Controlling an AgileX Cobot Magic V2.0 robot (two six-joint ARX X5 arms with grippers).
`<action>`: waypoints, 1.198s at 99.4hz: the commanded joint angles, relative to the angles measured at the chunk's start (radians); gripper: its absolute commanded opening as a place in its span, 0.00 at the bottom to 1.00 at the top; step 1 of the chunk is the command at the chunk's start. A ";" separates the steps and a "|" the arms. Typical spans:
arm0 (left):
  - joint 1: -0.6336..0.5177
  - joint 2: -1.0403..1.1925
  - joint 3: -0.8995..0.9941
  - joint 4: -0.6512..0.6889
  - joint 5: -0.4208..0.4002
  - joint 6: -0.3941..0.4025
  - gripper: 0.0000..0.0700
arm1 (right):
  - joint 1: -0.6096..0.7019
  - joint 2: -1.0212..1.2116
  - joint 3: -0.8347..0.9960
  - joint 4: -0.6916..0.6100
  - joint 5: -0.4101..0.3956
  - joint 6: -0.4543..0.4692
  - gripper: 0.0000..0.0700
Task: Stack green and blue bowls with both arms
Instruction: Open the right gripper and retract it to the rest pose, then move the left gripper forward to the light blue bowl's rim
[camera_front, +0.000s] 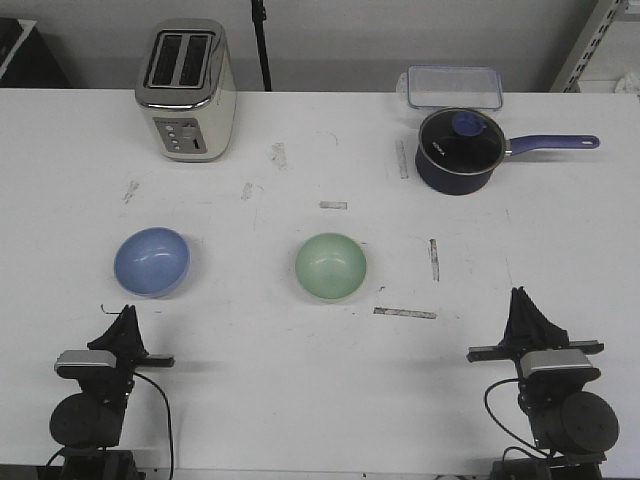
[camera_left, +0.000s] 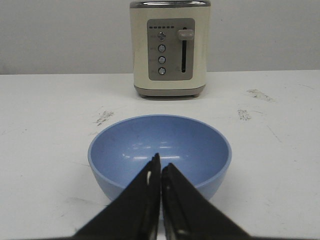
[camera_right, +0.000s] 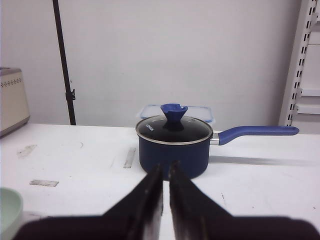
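Observation:
The blue bowl (camera_front: 152, 262) sits upright on the white table at the left; it fills the left wrist view (camera_left: 190, 145) just beyond the fingertips. The green bowl (camera_front: 331, 266) sits upright near the table's middle; only its rim shows in the right wrist view (camera_right: 9, 212). My left gripper (camera_front: 125, 318) is shut and empty, just in front of the blue bowl, and also shows in the left wrist view (camera_left: 161, 162). My right gripper (camera_front: 522, 300) is shut and empty at the front right, well right of the green bowl, and also shows in the right wrist view (camera_right: 166, 167).
A cream toaster (camera_front: 186, 90) stands at the back left. A dark navy saucepan (camera_front: 460, 150) with a lid and a purple handle stands at the back right, a clear lidded box (camera_front: 452, 86) behind it. Tape marks dot the table (camera_front: 300, 380).

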 joint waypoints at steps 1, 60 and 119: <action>-0.002 -0.002 -0.023 0.016 -0.003 0.013 0.00 | 0.002 -0.002 0.004 0.016 0.003 0.016 0.02; -0.002 -0.002 -0.023 -0.004 -0.003 0.011 0.00 | 0.002 -0.002 0.004 0.015 0.002 0.016 0.02; -0.002 0.283 0.243 -0.096 -0.026 0.017 0.00 | 0.002 -0.002 0.004 0.015 0.002 0.016 0.02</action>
